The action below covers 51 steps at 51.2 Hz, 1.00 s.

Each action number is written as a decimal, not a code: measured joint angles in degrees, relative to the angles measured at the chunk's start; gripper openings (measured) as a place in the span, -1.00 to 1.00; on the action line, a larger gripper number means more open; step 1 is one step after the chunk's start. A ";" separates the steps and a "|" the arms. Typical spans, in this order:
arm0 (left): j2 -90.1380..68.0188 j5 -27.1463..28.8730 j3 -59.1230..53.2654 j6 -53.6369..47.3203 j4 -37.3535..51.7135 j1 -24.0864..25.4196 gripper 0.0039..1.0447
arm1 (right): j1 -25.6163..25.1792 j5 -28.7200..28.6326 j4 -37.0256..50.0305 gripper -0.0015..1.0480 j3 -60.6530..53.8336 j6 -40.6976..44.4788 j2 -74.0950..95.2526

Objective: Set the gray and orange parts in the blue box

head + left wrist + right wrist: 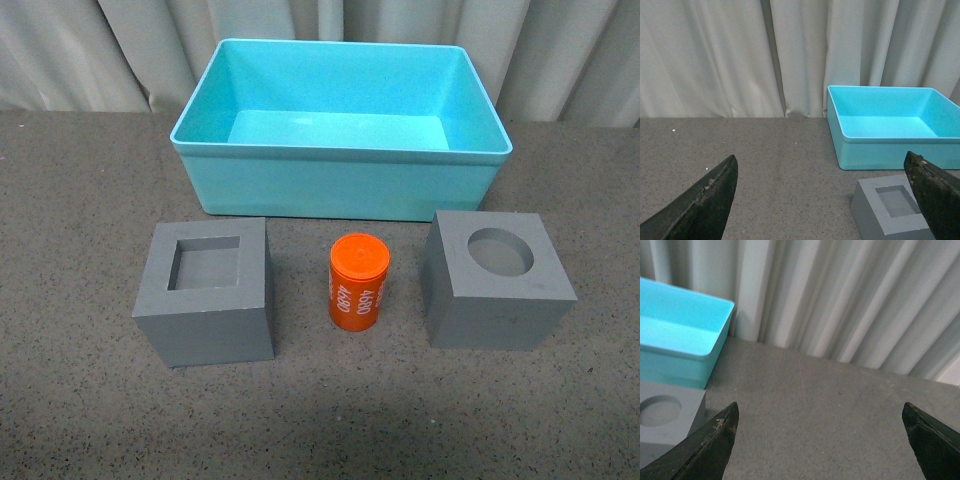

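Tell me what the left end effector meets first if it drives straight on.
Probably only bare table, then the curtain: the open left end effector aims beside the blue box. One finger might clip the square-recess gray cube; depth is unclear.

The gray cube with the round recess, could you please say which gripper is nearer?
Right. The right gripper sits beside the round-recess cube; the left gripper sits beside the square-recess cube.

Shows soft, even light from above in all three views, throws only faint shadows beside the square-recess gray cube (205,300) and the blue box (340,188), leaves a pale sheen on the box floor, and renders the near fingertips (705,207) dark and slightly soft.
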<state>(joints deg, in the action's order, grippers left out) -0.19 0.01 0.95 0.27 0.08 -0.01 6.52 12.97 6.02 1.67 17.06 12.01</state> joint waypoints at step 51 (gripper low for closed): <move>0.00 0.00 0.00 0.00 -0.04 0.00 0.88 | 7.34 -11.13 7.13 0.81 35.85 -23.19 88.08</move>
<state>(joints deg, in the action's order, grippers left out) -0.19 0.01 0.95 0.27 0.03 -0.01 13.87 1.85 13.15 37.52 -6.13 100.09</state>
